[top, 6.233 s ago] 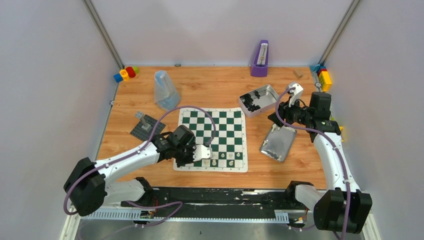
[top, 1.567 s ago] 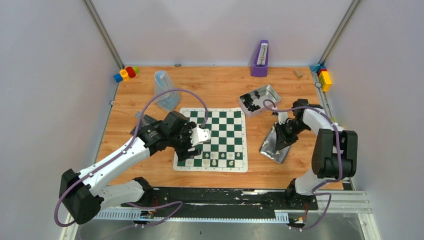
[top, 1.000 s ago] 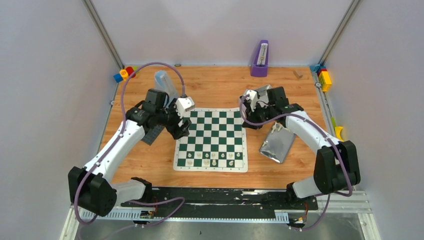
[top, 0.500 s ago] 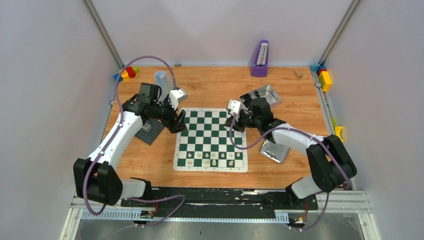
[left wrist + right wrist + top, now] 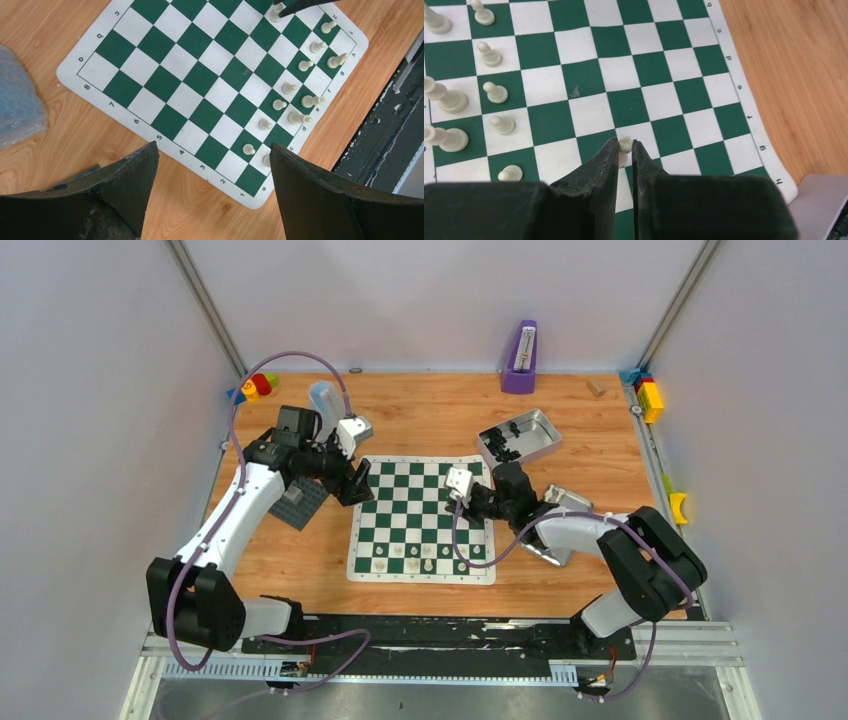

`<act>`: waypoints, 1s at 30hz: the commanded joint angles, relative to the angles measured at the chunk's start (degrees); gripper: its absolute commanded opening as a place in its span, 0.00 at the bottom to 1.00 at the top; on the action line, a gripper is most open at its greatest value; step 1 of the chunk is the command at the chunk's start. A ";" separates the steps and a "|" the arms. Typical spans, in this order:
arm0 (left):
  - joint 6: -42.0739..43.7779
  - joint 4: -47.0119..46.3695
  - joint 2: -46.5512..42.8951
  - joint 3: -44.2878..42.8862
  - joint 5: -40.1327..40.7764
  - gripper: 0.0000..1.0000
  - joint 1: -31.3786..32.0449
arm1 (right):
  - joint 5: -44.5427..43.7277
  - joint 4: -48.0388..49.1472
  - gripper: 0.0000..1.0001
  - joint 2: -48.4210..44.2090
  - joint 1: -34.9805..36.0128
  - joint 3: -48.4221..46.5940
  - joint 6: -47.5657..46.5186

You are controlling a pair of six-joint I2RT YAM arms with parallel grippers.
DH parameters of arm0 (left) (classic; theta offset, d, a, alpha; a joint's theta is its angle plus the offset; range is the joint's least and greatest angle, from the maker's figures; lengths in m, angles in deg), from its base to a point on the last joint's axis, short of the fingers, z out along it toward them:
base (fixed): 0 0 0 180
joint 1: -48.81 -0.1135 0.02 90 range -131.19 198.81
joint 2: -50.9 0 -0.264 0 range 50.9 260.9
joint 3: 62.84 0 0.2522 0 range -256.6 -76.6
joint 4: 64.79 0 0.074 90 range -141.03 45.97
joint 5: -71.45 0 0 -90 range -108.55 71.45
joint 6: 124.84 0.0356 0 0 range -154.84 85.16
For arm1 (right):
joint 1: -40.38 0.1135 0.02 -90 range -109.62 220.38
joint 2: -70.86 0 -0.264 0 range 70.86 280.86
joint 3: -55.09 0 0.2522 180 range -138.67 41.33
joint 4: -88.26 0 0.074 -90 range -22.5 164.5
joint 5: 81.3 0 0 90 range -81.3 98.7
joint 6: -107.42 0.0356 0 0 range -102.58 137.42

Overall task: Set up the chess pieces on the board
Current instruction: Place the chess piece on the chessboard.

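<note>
**A:** What lies under you?

**B:** A wood-grain tabletop [image 5: 420,420]. On it is the board [image 5: 420,502], a thin flat mat of dark green and white checks.

**A:** And your grippers?

**B:** My left gripper [image 5: 212,150] hangs spread wide over the board's 10 o'clock corner, gripping nothing. My right gripper [image 5: 625,150] is clenched on one pawn [image 5: 625,144] near the 3 o'clock edge, round head up. The other chess pieces [image 5: 496,93], smooth cream plastic, stand upright along 6 o'clock.

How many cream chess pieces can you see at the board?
12: seven pawns in a row, four taller pieces along the edge row behind them, one half hidden behind the left gripper, and a held pawn in the right gripper.
</note>
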 commanded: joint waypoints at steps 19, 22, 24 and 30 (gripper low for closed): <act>-0.99 -1.96 -1.21 0.23 -0.94 0.89 -0.39 | -1.66 8.83 0.15 -0.65 3.30 7.65 -0.37; -0.98 -2.00 -1.07 0.25 -0.76 0.89 -0.39 | -1.98 8.92 0.21 -1.12 3.32 7.91 -0.20; -0.95 -2.02 -1.03 0.21 -0.69 0.89 -0.39 | -2.21 9.00 0.23 -1.40 3.30 7.97 0.01; -0.12 -1.89 -0.74 0.21 -0.51 0.89 -0.39 | -3.28 7.78 0.35 -3.79 3.26 7.28 0.35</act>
